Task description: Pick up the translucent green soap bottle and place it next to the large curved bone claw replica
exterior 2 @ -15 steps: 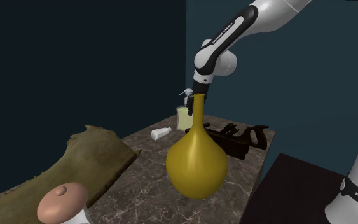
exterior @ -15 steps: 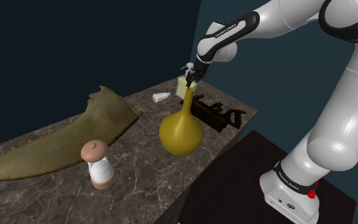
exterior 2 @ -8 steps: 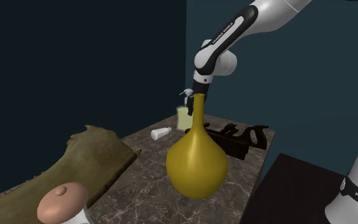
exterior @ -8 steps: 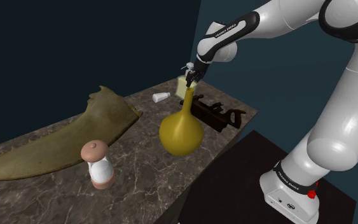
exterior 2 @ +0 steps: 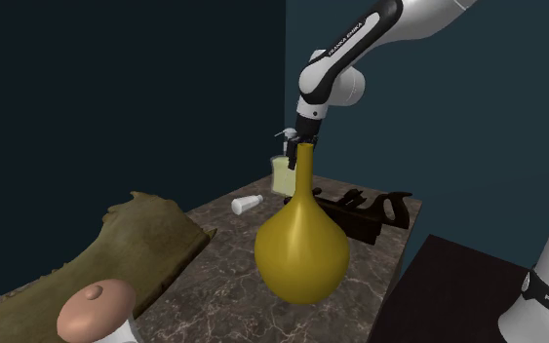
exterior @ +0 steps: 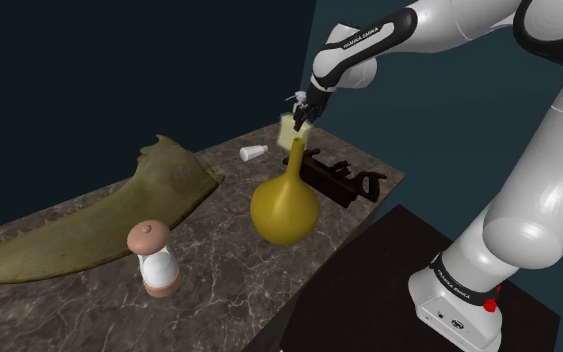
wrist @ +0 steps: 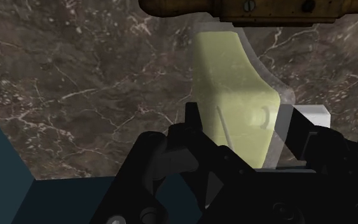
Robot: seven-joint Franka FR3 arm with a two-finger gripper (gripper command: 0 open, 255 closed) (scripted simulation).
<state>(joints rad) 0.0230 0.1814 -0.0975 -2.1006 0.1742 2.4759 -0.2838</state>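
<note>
The soap bottle [exterior: 287,129] is pale translucent green with a white pump. It hangs a little above the far end of the marble counter, with my gripper [exterior: 301,111] shut on its upper part. In the second exterior view the bottle [exterior 2: 281,173] is partly hidden behind the yellow vase's neck, under the gripper [exterior 2: 294,139]. In the wrist view the black fingers [wrist: 194,129] clasp the bottle [wrist: 231,95] from both sides. The large curved bone claw [exterior: 99,222] is olive-brown and lies along the counter's far side toward the shoulder view's left, also seen in the second exterior view [exterior 2: 126,248].
A yellow long-necked vase [exterior: 284,206] stands mid-counter, just in front of the bottle. A dark hand plane [exterior: 339,178] lies beside it near the counter's edge. A small white object [exterior: 254,152] lies near the claw's broad end. A mushroom-shaped shaker [exterior: 153,258] stands at the near end.
The gripper has risen a little with the soap bottle, lifting it off the counter. Everything else stays put.
</note>
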